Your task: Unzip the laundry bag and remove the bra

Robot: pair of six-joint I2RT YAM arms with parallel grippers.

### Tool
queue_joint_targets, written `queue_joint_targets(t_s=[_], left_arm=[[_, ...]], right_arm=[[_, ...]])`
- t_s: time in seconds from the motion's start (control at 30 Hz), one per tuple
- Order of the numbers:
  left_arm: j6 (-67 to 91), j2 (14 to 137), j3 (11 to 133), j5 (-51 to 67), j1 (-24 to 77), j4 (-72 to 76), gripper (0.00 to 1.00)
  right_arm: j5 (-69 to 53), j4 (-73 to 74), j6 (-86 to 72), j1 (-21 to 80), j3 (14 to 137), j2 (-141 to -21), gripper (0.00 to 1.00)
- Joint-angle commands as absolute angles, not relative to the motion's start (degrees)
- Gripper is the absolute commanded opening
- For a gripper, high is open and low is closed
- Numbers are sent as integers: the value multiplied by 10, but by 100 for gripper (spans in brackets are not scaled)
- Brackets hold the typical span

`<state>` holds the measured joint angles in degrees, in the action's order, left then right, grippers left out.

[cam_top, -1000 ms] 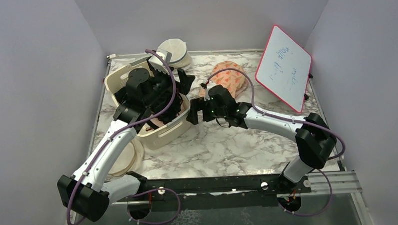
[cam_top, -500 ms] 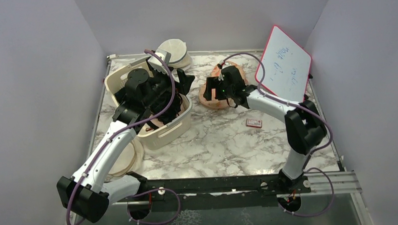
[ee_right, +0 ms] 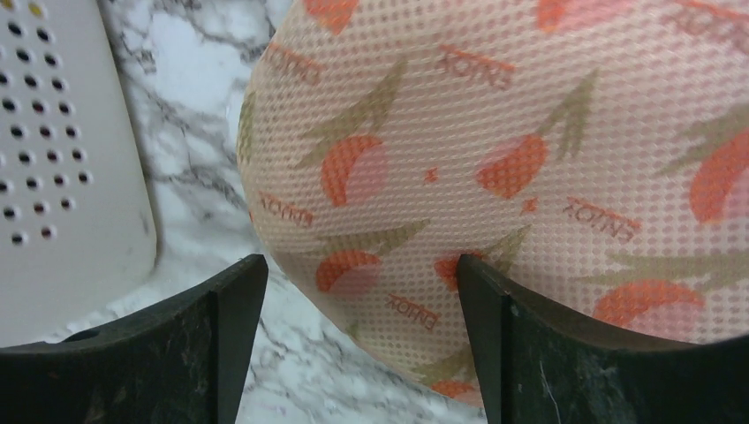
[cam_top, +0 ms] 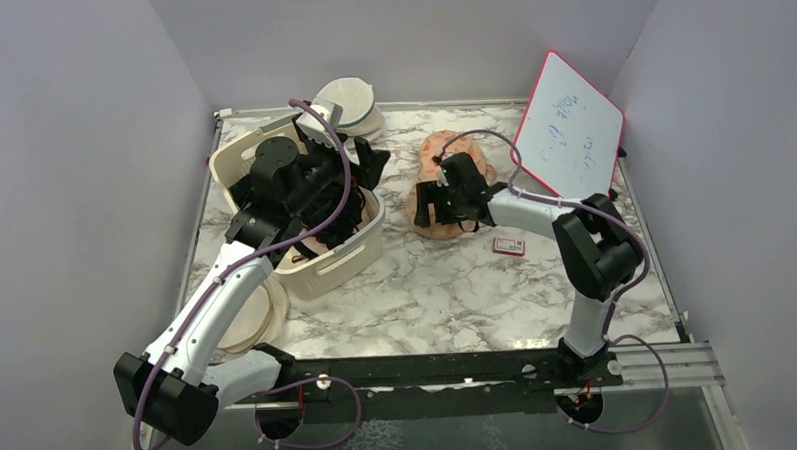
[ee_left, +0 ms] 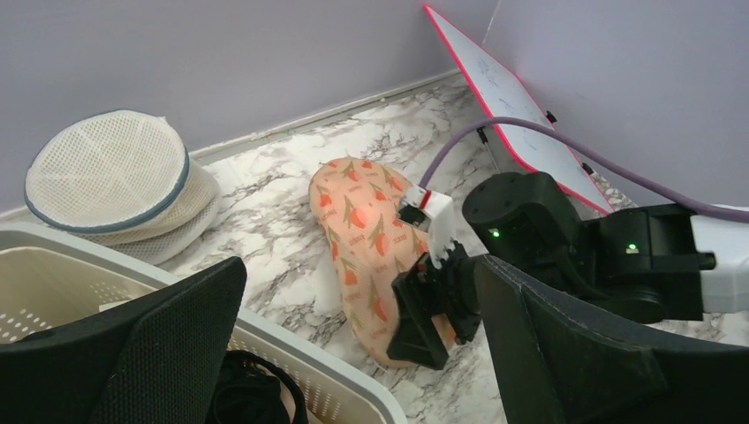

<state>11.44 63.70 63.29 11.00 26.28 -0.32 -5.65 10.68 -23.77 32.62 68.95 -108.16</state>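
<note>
Since a second ago the right arm has swung off the cream basket (cam_top: 341,259) to the back of the marble table (cam_top: 437,294), uncovering a small red item (cam_top: 508,246). I see the right gripper (ee_right: 360,278) down on the near lobe of the laundry bag (ee_left: 358,221), jaws apart astride its rounded end. The bag lies between the basket and a tilted whiteboard (cam_top: 568,134). Black garments (ee_left: 252,389) fill the basket. The left gripper (ee_left: 360,269) hangs above them, spread wide, holding nothing. White mesh domed cases (ee_left: 106,172) sit stacked behind the basket.
</note>
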Motion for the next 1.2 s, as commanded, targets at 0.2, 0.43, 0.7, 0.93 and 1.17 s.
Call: queue_joint_targets(t_s=[0.2, 0.43, 0.7, 0.93, 1.17], left_arm=[[119, 631, 632, 115, 265, 19, 99], [123, 636, 632, 122, 265, 19, 99], [117, 639, 631, 114, 269, 19, 99], [116, 641, 632, 114, 273, 17, 99], [118, 649, 636, 127, 279, 16, 99]], right_arm=[[-134, 71, -257, 329, 477, -931, 89], [-121, 62, -241, 322, 415, -828, 100], [-175, 18, -263, 238, 389, -839, 100], [-140, 39, -304, 174, 327, -788, 100], [-140, 58, -270, 145, 294, -703, 100]])
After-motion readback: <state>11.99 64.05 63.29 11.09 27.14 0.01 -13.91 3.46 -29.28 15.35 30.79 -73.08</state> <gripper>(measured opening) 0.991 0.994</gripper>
